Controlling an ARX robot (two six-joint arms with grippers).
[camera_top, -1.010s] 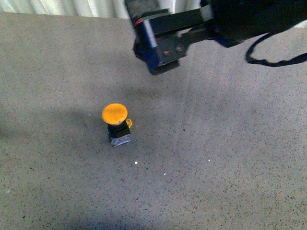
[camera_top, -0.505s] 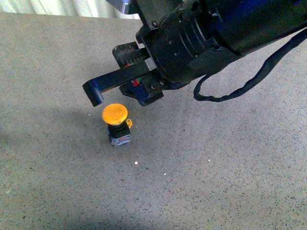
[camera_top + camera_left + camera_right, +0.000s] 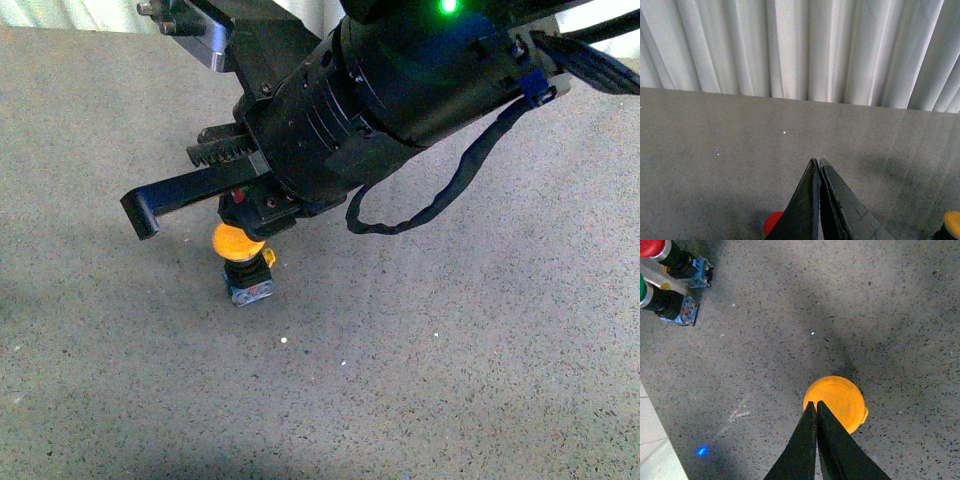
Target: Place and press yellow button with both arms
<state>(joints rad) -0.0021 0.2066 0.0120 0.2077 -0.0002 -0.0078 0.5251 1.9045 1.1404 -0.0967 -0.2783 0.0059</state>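
1. One small mushroom-head yellow button point(image 3: 238, 256), with a round orange-yellow cap, black collar and small base block, stood upright on the grey speckled tabletop point(image 3: 470, 380), partly under the arm.
2. It looked light and rigid, probably hard plastic. With a broad cap over a narrow base, it would likely tip or skid under a sideways push.
3. The best hold for steadying it seemed to be the collar or base block. A press should go straight down on the middle of the smooth cap, where a tip was least likely to slide off.
4. The dark right arm point(image 3: 400, 90) reached in from the far right and leaned over the button.
5. The right gripper point(image 3: 816, 407) had its black fingers pressed together on nothing, their tips over the near part of the cap. Contact could not be judged.
6. The left gripper point(image 3: 818, 165) was likewise closed and empty, aimed across the table toward the white pleated curtain point(image 3: 800, 45), with the button at its view's edge, well apart.
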